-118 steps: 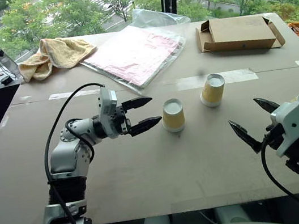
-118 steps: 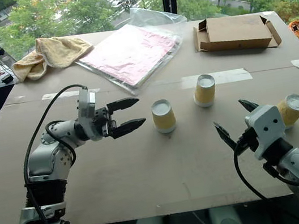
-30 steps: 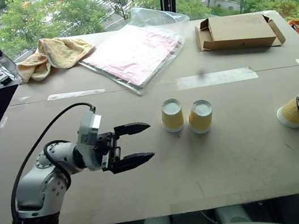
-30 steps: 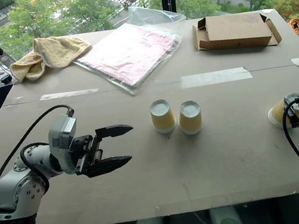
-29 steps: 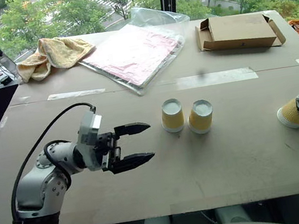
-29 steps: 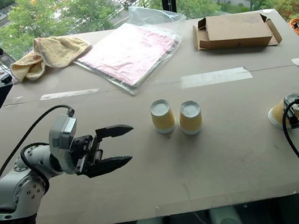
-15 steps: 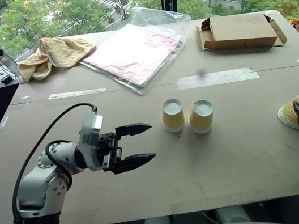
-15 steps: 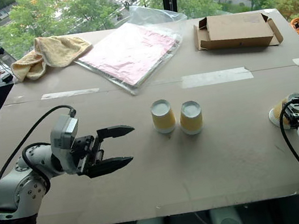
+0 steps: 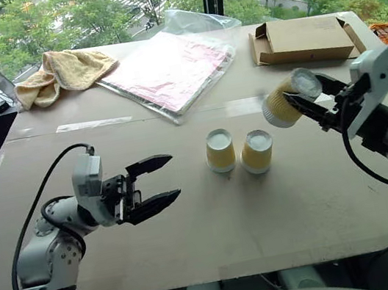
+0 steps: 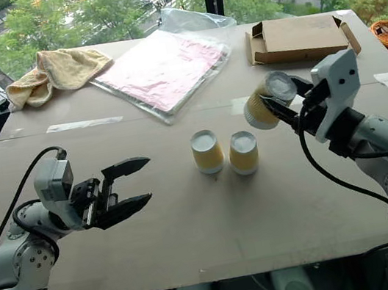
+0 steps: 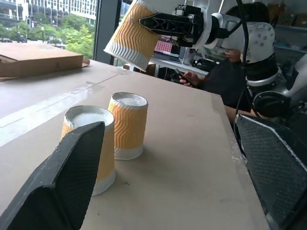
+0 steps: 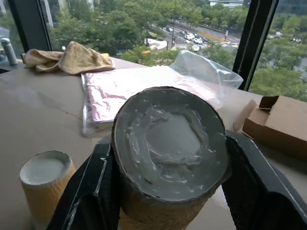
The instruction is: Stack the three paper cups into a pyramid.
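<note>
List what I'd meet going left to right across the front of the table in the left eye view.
Open left gripper → upturned tan ribbed paper cup → second upturned tan paper cup → third tan paper cup, held tilted in the air → right gripper shut on it.

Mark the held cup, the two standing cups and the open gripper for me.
held cup [image 9: 284,104], left eye view, ribbed side
standing cups [image 9: 220,151], left eye view, left one's side
left gripper [image 9: 164,177], left eye view, between fingertips
</note>
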Available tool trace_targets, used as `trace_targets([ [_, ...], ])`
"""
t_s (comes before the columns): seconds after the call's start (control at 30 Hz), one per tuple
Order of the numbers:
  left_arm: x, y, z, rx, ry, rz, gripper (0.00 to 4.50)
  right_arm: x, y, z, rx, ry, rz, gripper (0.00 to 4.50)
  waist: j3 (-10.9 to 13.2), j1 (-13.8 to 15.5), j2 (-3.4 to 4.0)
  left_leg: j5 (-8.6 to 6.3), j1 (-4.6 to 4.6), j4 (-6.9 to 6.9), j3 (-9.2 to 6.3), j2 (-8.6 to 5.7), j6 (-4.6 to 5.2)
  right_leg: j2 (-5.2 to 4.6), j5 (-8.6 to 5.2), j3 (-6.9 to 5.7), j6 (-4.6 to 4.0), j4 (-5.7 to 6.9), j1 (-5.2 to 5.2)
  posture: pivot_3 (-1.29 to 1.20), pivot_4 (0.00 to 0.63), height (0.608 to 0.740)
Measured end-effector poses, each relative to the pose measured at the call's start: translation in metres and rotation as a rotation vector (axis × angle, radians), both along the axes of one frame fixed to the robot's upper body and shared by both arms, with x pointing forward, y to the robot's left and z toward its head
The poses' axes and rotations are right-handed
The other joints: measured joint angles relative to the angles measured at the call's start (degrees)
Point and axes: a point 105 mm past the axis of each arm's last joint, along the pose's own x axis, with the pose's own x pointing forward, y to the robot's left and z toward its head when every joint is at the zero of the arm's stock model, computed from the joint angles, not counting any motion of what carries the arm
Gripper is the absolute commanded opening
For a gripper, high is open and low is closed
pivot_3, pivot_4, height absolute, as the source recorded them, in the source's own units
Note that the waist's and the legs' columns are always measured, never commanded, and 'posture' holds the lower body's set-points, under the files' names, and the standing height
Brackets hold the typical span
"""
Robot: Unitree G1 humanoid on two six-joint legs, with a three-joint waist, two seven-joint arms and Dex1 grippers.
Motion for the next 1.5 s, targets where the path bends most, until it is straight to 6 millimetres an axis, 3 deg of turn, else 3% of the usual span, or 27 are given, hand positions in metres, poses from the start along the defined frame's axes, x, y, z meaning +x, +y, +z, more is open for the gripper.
trace_targets([
  [0.07,-0.001,0.012,-0.002,0.005,0.030,0.014,4.50,0.000,0.024,0.004,-0.055,0.014,0.099,2.07,0.01,-0.01,0.01,0.00,-0.01,0.00,0.04,-0.05,0.00,-0.08,0.00,0.03,0.01,-0.05,0.00,0.00,0.150,0.740],
  [0.2,-0.007,0.020,-0.010,0.001,0.068,0.036,4.50,0.000,0.040,-0.003,-0.103,0.057,0.174,2.07,0.02,0.17,-0.03,0.00,-0.04,0.00,0.06,-0.09,0.00,-0.14,0.00,0.02,0.01,-0.08,-0.01,0.00,0.150,0.740],
  [0.63,-0.015,0.017,-0.015,-0.008,0.085,0.051,4.50,0.011,0.043,-0.018,-0.223,0.086,0.166,2.07,0.02,-0.23,-0.03,0.00,0.01,-0.01,0.03,-0.08,0.00,-0.11,0.00,0.01,0.01,0.01,-0.03,0.00,0.150,0.740],
  [0.7,-0.015,0.016,-0.014,-0.011,0.083,0.050,4.50,0.013,0.046,-0.018,-0.240,0.073,0.168,3.16,0.02,-0.25,-0.03,0.00,0.02,-0.01,0.03,-0.08,0.00,-0.11,0.00,0.01,0.01,0.02,-0.03,0.00,0.150,0.740],
  [0.8,-0.015,0.015,-0.014,-0.014,0.078,0.047,4.50,0.016,0.048,-0.021,-0.249,0.076,0.158,4.42,0.02,-0.25,-0.04,0.00,0.01,-0.01,0.03,-0.08,0.00,-0.11,0.00,0.01,0.01,0.02,-0.03,0.00,0.150,0.740],
  [1.0,-0.014,0.013,-0.014,-0.020,0.078,0.055,4.50,0.018,0.047,-0.021,-0.256,0.069,0.147,4.42,0.02,-0.22,-0.03,0.00,0.00,-0.01,0.03,-0.08,0.00,-0.11,0.01,0.01,0.01,0.00,-0.04,0.00,0.150,0.740],
  [1.13,-0.012,0.007,-0.016,-0.026,0.073,0.079,4.50,0.003,0.026,-0.003,-0.201,-0.012,0.136,4.42,0.02,0.42,-0.05,-0.01,-0.05,-0.02,0.03,-0.08,0.00,-0.12,0.01,0.00,0.02,-0.07,-0.02,0.00,0.150,0.740],
  [1.23,-0.008,0.005,-0.020,-0.015,0.085,0.109,4.50,-0.015,0.006,0.001,-0.165,-0.051,0.123,4.42,0.02,0.66,-0.06,-0.01,-0.02,-0.04,0.03,-0.08,0.00,-0.12,0.00,0.00,0.02,-0.05,-0.02,0.00,0.150,0.740],
  [1.4,0.000,-0.002,-0.029,0.027,0.104,0.156,4.50,-0.041,-0.027,-0.025,-0.122,0.014,0.068,4.42,0.01,1.15,-0.07,-0.01,0.03,-0.02,0.05,-0.08,0.01,-0.09,0.00,0.03,0.02,-0.02,0.01,0.00,0.150,0.740],
  [1.5,0.002,-0.001,-0.035,0.063,0.119,0.190,4.50,-0.063,-0.056,-0.055,-0.100,0.102,-0.009,4.42,-0.01,1.36,-0.09,-0.01,0.06,-0.02,0.06,-0.08,0.01,-0.09,-0.01,0.04,0.03,-0.04,0.07,0.00,0.150,0.740],
])
